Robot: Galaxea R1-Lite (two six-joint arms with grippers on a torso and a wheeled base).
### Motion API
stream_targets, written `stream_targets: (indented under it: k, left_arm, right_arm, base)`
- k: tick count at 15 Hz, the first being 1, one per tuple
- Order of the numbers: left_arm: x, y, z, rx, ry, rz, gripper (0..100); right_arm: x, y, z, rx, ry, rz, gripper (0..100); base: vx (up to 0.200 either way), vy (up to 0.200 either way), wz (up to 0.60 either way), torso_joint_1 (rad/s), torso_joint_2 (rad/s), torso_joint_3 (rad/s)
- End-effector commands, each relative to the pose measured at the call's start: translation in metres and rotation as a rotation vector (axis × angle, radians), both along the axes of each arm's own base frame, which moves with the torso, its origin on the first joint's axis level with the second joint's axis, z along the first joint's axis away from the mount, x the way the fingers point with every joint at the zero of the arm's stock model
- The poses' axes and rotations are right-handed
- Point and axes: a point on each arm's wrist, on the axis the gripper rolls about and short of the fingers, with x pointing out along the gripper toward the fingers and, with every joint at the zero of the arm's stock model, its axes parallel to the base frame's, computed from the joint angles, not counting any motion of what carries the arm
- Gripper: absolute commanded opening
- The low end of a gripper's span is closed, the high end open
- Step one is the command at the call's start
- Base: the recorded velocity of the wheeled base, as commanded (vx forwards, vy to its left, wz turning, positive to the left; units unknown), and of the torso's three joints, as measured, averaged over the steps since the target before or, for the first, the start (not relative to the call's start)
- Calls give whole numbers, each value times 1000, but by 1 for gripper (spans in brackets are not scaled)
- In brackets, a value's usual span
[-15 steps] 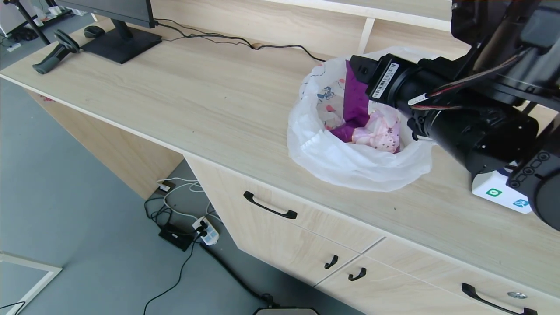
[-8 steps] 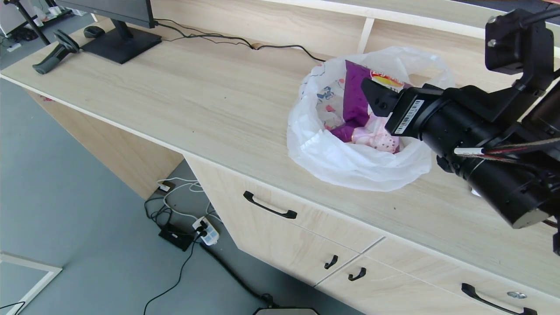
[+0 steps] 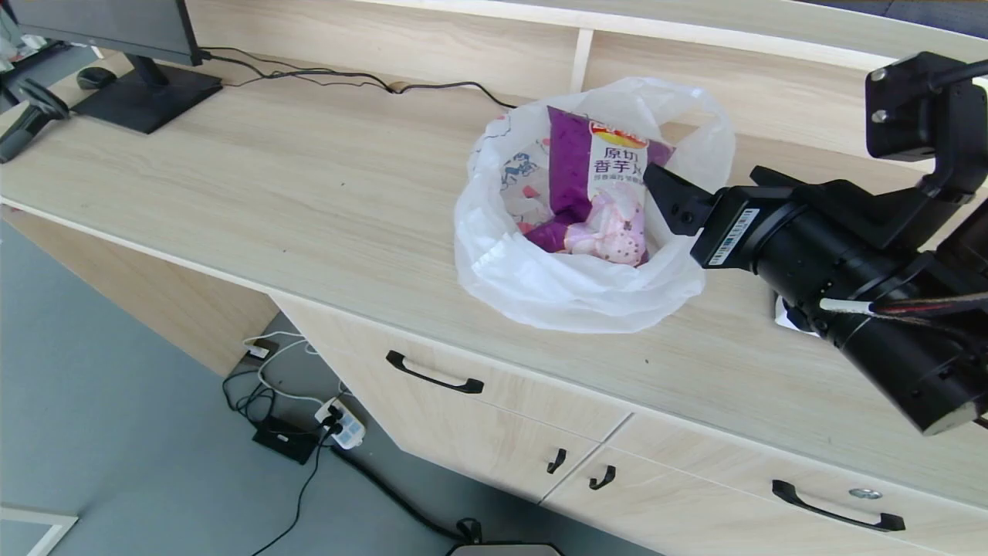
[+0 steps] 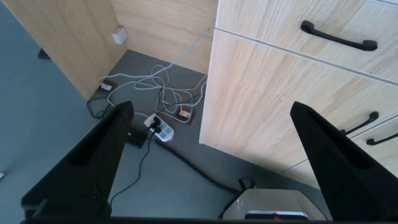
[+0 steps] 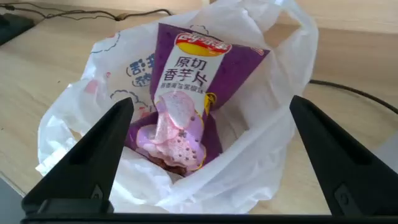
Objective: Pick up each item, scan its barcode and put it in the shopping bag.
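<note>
The white plastic shopping bag [image 3: 571, 286] stands open on the wooden counter [image 3: 309, 193]. Inside it a purple chip packet [image 3: 575, 166] leans upright. My right gripper [image 3: 665, 199] hovers at the bag's right rim, just above it. In the right wrist view the gripper [image 5: 211, 106] is open and holds nothing, with the chip packet [image 5: 205, 68] and the bag [image 5: 81, 149] beyond it. My left gripper [image 4: 211, 109] is open and hangs below counter height, facing the drawer fronts [image 4: 298, 93] and the floor.
A barcode scanner [image 3: 19, 127], a monitor stand [image 3: 143, 96] and a mouse [image 3: 96, 77] sit at the counter's far left, with cables [image 3: 347, 77] along the back. A white box [image 3: 787, 318] peeks out behind my right arm. Power strip and cords [image 3: 332, 417] lie on the floor.
My right gripper has drawn back from over the bag to its right rim. The head camera has shifted, sliding the whole scene leftward.
</note>
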Motion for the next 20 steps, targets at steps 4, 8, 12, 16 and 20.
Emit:
stream_targets:
  k: [4,8,12,16,20]
  left_arm:
    - [0,0,0,0,1,1,100]
    - [0,0,0,0,1,1,100]
    - [0,0,0,0,1,1,100]
    - [0,0,0,18,4,-2,100]
    - [0,0,0,8,1,-2,100]
  right_arm:
    - [-3,-1,-6,-14,6,3,100]
    - [-4,-1,-10,-28,18,5,100]
    - [-6,-3,-20,-19,43,13,100]
    - [-2,-14,-21,42,8,-20,100]
    - [-7,-37,-43,13,8,-57,100]
  base:
    - [0,0,-600,4,2,0]
    - [0,0,-450,1,-1,2]
    - [0,0,0,0,0,0]
    - [0,0,0,0,0,0]
    - [0,0,0,0,0,0]
